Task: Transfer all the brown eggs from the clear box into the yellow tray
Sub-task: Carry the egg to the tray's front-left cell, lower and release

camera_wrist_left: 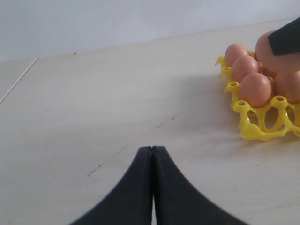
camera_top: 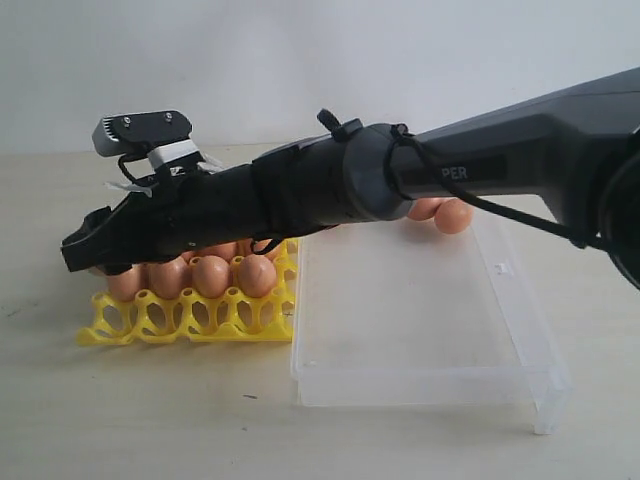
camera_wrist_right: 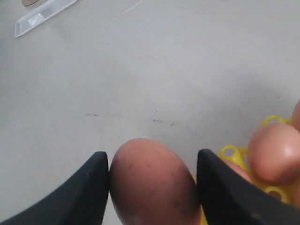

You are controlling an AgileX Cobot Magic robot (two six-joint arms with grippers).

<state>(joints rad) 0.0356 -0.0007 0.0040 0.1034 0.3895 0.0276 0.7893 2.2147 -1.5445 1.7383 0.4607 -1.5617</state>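
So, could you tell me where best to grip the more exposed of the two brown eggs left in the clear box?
Probably from straight above, fingers closing across the egg's rounded middle, much as the right gripper holds the carried egg. It lies at the clear box's far wall, close beside the other egg, but its top and near side look free.

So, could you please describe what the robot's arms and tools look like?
The right arm is a thick tube of black and dark grey casing with pale lettering ending in "PER". A thin black cable runs along it. A grey camera block sits on a white bracket near the wrist. Both the right tool and left tool have matte black, curved, tapering fingers.
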